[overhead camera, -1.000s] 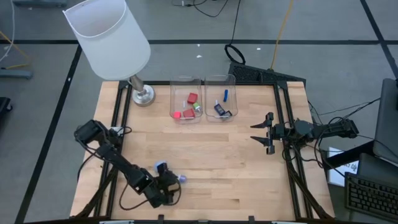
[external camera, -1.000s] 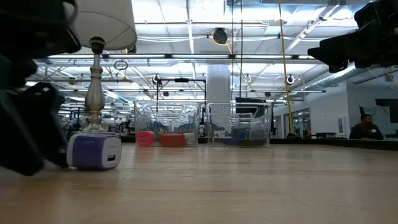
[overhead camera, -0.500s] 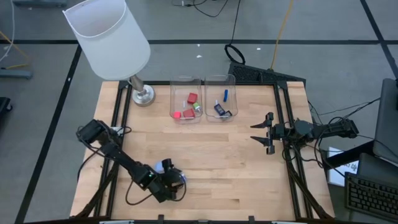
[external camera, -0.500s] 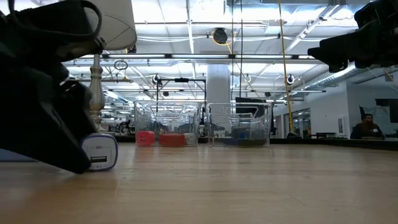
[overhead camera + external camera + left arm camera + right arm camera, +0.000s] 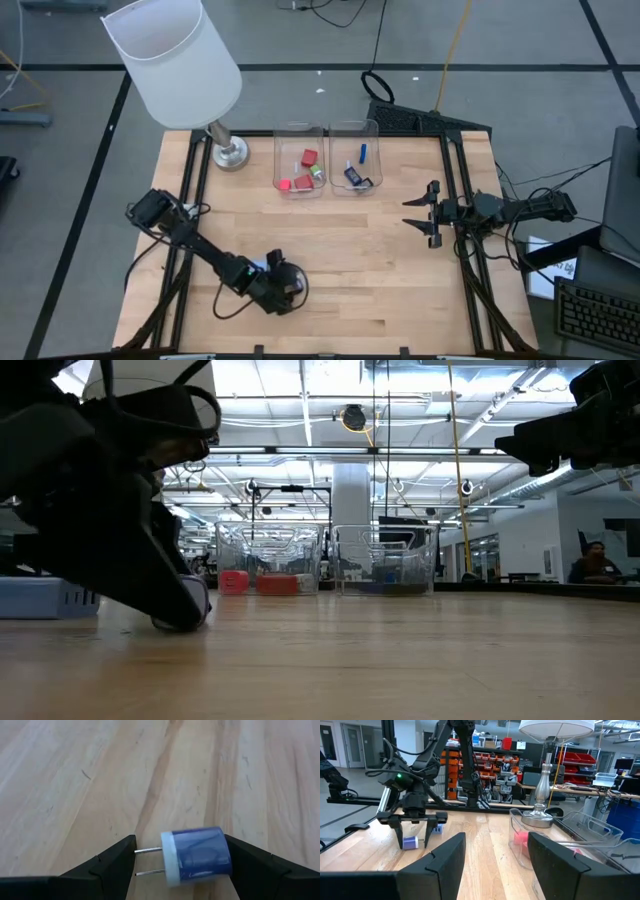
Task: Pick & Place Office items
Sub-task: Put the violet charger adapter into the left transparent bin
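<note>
A small blue-and-white plug charger (image 5: 197, 855) lies on its side on the wood, its two metal prongs (image 5: 148, 861) level with the table. My left gripper (image 5: 284, 288) is low over it and open, one finger on each side; the right wrist view shows the same charger (image 5: 410, 843). A small light-blue piece (image 5: 271, 262) lies just beside it. Red and green pieces sit in the left clear bin (image 5: 300, 185), and dark blue and black ones in the right clear bin (image 5: 356, 186). My right gripper (image 5: 428, 213) waits open at the table's right side, raised. My left gripper comes down from above with its fingers across the charger, one finger (image 5: 120, 857) at the prong tips and the other (image 5: 245, 857) by the blue body's end. I cannot tell whether either finger touches it. The charger lies flat on the table.
The lamp's metal base (image 5: 229, 153) stands at the far left corner, its white shade (image 5: 172, 60) overhanging. The two bins stand side by side at the far middle. Bare wood (image 5: 380, 270) lies between the two arms.
My left gripper has moved toward the table's right edge and slightly farther, ending over the charger with its fingers on either side of it. In the low view the gripper now hides most of the charger. The charger has shifted slightly to the right and turned.
</note>
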Robot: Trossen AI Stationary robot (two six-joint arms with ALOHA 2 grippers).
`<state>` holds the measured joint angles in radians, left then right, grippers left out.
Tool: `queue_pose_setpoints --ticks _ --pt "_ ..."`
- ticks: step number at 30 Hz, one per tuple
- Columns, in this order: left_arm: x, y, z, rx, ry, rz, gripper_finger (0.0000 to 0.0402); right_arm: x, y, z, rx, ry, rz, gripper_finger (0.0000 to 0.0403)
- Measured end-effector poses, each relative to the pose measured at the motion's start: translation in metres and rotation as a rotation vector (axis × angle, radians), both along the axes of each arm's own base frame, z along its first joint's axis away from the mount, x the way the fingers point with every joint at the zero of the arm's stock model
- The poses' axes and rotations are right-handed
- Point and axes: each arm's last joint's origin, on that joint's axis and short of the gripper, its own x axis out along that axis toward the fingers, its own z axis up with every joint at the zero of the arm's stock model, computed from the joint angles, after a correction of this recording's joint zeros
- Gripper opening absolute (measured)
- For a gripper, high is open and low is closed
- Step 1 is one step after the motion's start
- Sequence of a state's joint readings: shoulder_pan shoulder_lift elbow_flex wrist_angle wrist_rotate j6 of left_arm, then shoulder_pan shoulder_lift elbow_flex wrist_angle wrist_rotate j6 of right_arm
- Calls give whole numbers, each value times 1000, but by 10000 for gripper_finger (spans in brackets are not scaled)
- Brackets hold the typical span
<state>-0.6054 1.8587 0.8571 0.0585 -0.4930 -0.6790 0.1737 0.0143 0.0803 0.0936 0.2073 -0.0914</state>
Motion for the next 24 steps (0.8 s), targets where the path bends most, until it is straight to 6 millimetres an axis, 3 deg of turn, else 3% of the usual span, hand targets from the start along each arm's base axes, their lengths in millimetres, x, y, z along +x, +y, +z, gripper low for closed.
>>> queue_pose_setpoints --ticks 11,24 --pt "5 6 1 -63 -11 80 285 0 0 0 0 0 0 204" --pt "1 2 2 52 -21 24 285 0 0 0 0 0 0 208"
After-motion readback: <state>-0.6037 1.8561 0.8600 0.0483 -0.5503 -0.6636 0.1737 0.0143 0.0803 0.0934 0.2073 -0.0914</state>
